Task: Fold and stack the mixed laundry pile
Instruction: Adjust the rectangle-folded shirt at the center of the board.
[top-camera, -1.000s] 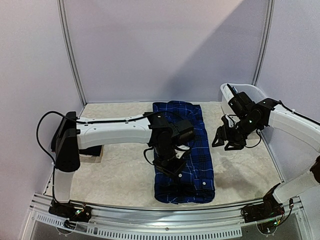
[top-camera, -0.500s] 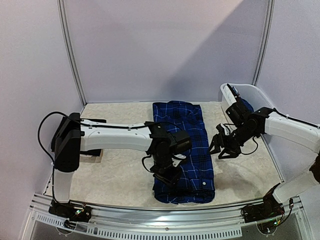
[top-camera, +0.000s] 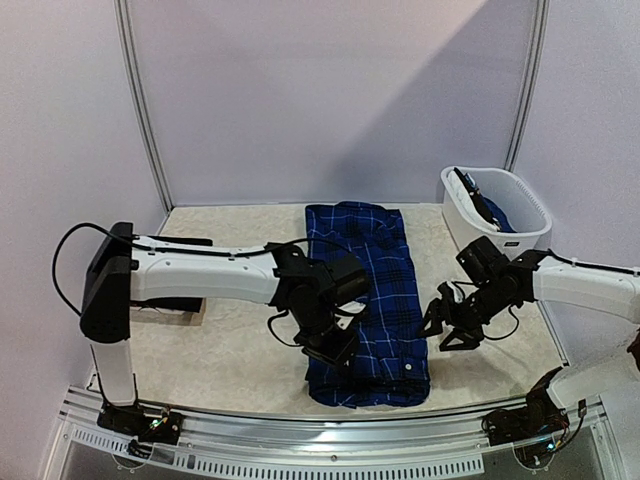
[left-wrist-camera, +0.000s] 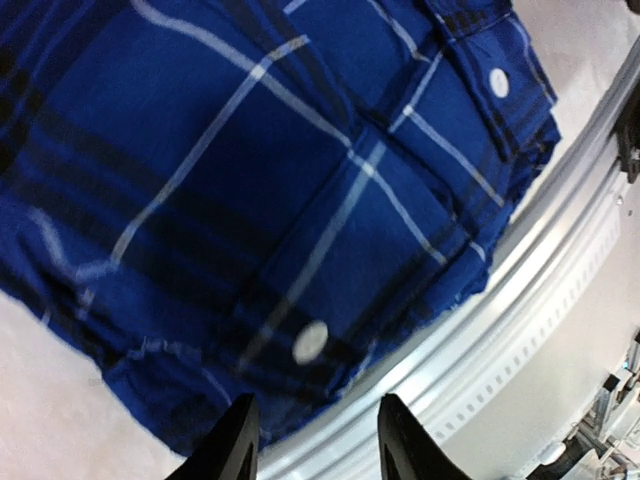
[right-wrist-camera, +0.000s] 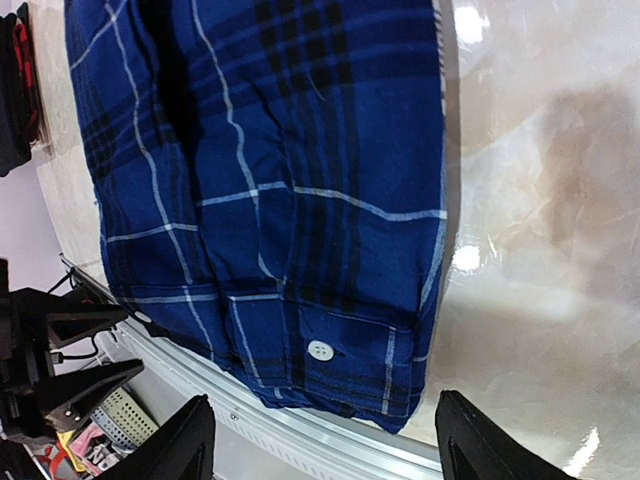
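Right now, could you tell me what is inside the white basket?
The white basket holds a dark garment and some blue fabric; its wall hides whatever lies deeper.

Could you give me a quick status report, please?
Left gripper open, at blue plaid shirt, near end. Right gripper open, beside it. Shirt folded flat. Nothing blocking.

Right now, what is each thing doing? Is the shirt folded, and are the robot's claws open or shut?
Shirt: folded into a long strip, lying flat.
Left gripper: open, empty, above the shirt's near end.
Right gripper: open, empty, beside the shirt.
Basket: upright, with clothes inside.
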